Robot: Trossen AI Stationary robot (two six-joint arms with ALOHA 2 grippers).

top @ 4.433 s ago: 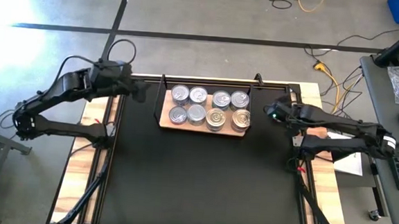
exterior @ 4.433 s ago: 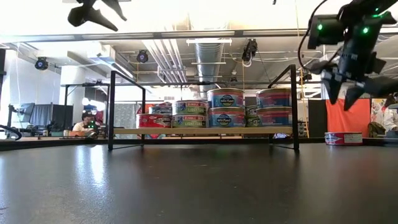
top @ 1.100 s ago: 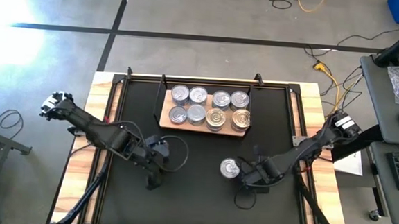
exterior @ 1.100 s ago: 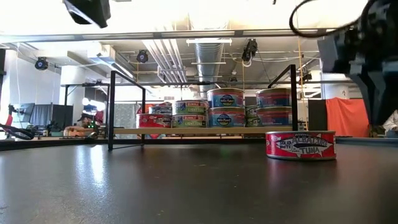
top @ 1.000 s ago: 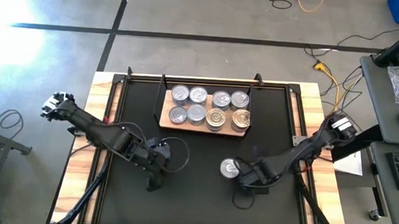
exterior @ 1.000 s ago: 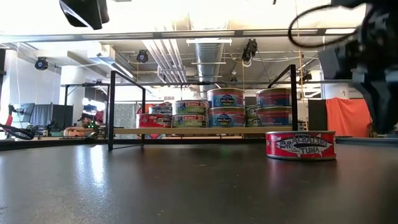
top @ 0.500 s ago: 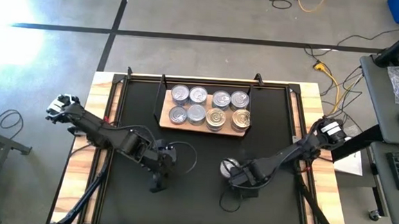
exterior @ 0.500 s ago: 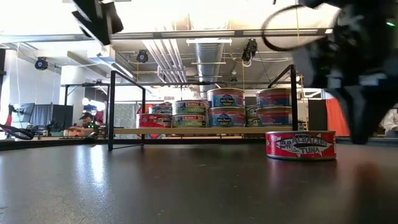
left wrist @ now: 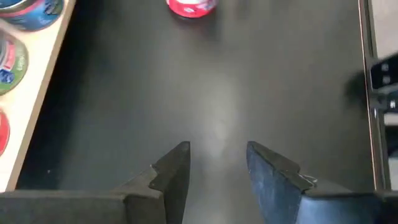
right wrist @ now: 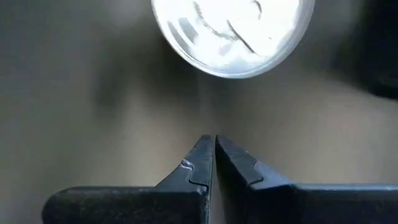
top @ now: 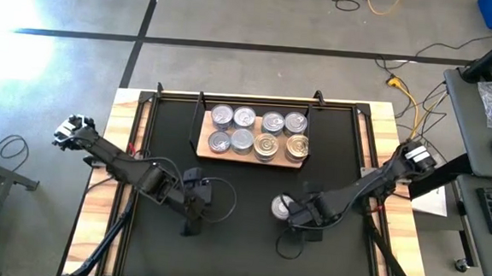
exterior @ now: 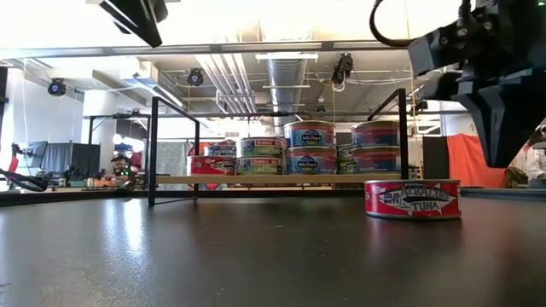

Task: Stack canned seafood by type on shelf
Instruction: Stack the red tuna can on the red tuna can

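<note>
- The right gripper (right wrist: 214, 149) has its two dark fingers pressed together, with nothing between them.
- It hangs low over the black mat (top: 248, 249), and just in front of its tips sits one loose can (top: 283, 208).
- That can is short and round. Its top is shiny silver, and its side is red with white letters in the low view (exterior: 413, 199).
- The tips are close to the can but do not touch it.
- The left gripper (left wrist: 216, 162) is farther away, on the other side of the mat. Its fingers are a little way apart and hold nothing.
- Past the loose can, toward the back of the table, is the shelf (top: 249, 158), a light wood board with thin black frame ends.
- Cans sit on the shelf at eight spots in two rows of four, close together.
- Most of their tops are silver. The two at the front on the right arm's side look gold.
- From the low view, some cans on the shelf are stacked two high, with blue, green and red labels.
</note>
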